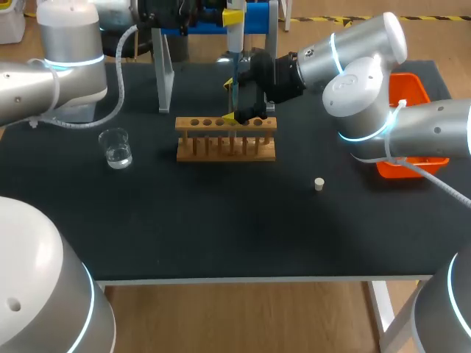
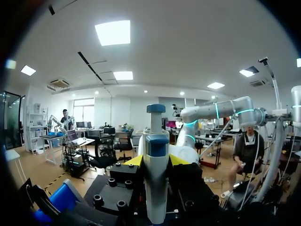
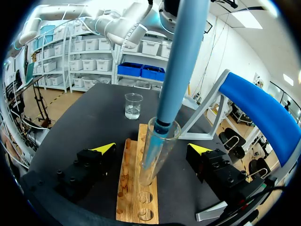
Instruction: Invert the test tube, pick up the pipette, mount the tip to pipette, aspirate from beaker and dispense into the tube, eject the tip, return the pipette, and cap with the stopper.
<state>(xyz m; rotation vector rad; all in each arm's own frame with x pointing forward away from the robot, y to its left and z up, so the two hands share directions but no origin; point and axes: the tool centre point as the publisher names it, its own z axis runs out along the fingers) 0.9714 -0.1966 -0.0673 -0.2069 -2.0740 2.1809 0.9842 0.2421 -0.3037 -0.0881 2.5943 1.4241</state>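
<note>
One light wooden tube rack (image 1: 226,138) mid-table in head view; white-and-blue pipette (image 1: 233,44) upright above it, clear glass beaker of water (image 1: 116,148) to its left, small white stopper (image 1: 319,184) apart on the right. Left wrist: left gripper (image 2: 156,161) clamps the pipette body. Right wrist: right gripper (image 3: 151,149) spread wide, clear glass test tube (image 3: 165,146) upright in rack between fingers, untouched; blue pipette tip (image 3: 181,66) inside its mouth.

I count one beaker (image 1: 116,149), one wooden rack (image 1: 226,140), one test tube (image 3: 157,150), one pipette (image 2: 155,179), one stopper (image 1: 319,184), one orange bin (image 1: 409,92) at the bench's right edge, and one stand (image 1: 163,73) at its far edge.
</note>
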